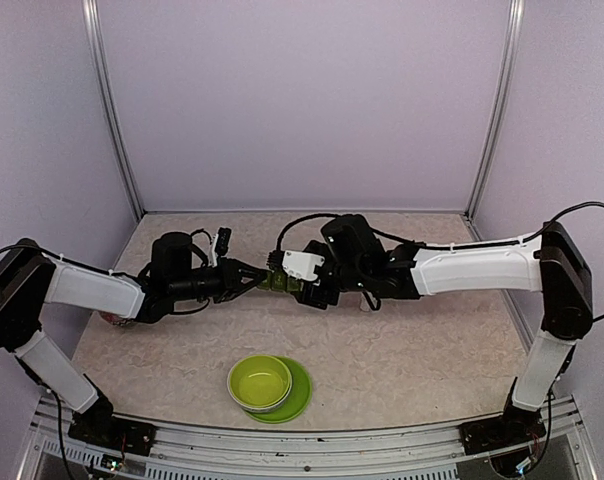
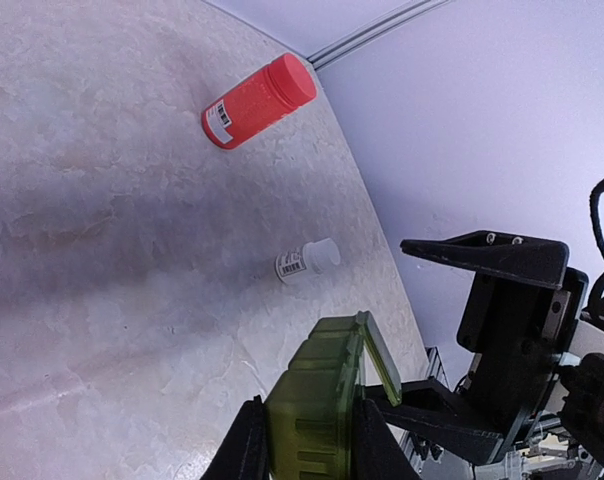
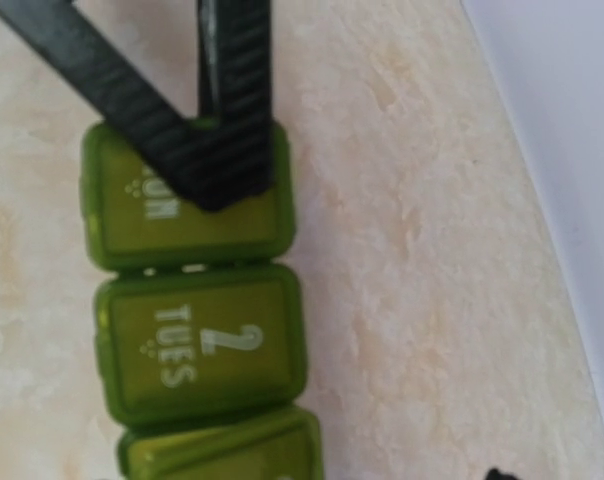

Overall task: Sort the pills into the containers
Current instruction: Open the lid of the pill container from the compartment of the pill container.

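Beige marbled worktop, lilac walls. Containers mid-worktop, one end clamped in left gripper; right gripper agape at other end.

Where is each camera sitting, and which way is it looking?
Top: above and behind the arms, looking down at the table; left arm and right arm meet at the pill box.
Left wrist: on the left arm, looking across the table towards a red bottle; left gripper clamps the box.
Right wrist: on the right arm, looking down on the box's lids; a black finger shows.
Shared: all three see the pill box.
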Action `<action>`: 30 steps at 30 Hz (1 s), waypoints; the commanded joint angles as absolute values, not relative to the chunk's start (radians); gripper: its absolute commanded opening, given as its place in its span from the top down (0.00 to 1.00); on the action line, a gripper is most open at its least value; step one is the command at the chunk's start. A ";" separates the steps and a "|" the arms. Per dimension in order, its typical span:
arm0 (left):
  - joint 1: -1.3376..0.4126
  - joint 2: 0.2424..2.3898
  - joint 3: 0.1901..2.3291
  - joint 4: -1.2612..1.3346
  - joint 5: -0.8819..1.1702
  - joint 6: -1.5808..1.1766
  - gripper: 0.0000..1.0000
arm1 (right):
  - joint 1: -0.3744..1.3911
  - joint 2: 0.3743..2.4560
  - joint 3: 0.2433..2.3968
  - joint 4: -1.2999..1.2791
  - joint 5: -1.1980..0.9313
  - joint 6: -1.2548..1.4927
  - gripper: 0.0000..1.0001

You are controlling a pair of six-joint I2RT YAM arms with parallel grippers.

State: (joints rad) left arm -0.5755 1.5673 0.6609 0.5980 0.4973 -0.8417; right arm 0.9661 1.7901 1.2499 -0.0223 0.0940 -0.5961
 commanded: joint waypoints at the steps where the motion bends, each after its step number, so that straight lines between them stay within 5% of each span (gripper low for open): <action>1: -0.576 1.557 0.644 0.620 0.509 -0.831 0.82 | 0.971 1.734 1.238 -0.030 0.110 -0.573 0.22; 30: -0.584 1.568 0.650 0.615 0.524 -0.831 0.82 | 0.958 1.781 1.288 0.060 0.276 -0.563 0.21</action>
State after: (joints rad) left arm -0.5758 1.5673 0.6456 0.6025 0.5087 -0.8413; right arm 0.9657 1.7657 1.2503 0.0212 0.2401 -0.5804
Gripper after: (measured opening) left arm 0.225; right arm 0.784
